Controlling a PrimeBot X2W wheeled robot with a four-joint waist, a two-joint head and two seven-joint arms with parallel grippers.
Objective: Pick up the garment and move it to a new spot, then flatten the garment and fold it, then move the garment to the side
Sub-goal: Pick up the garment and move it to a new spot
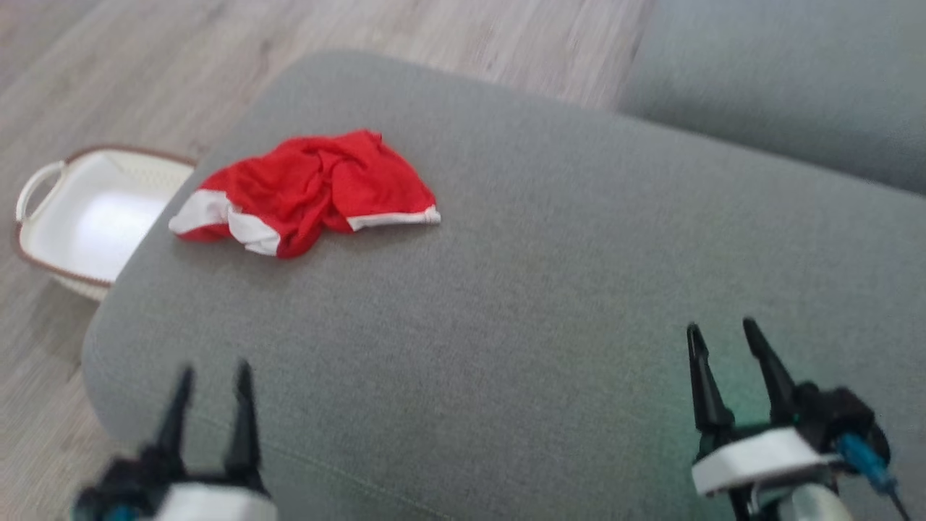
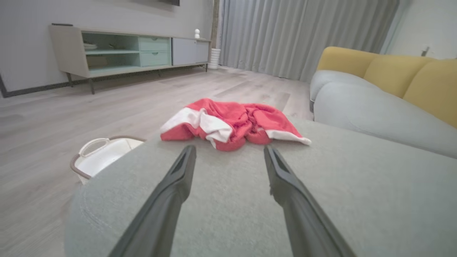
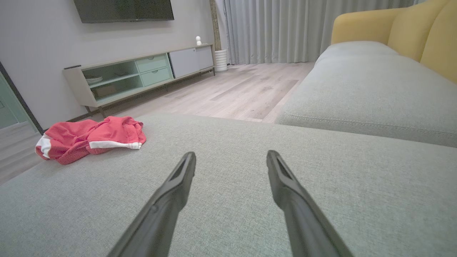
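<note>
**Limp red cloth, bunched near the far left corner**

My left gripper (image 1: 215, 367) and right gripper (image 1: 721, 325) both stand spread wide with nothing in them, poised over the near part of the grey cushion (image 1: 506, 325). The garment (image 1: 311, 192) lies crumpled toward the cushion's far left corner, straight ahead of my left fingers and well apart from my right. It is close to the edge, above a white basket (image 1: 32, 188) on the wood floor.

It looks like red shorts with white hem bands, though the head view is blurred and I would not swear to the cut. I judge it light, soft and quite limp, so it will sag and trail from any pinch rather than hold a shape.

The knit seems matte, not slippery. The cushion's coarse weave and rounded, padded top may drag at it. I would take hold at a white band, where the cloth looks doubled, or at a raised ridge of the folds.
</note>
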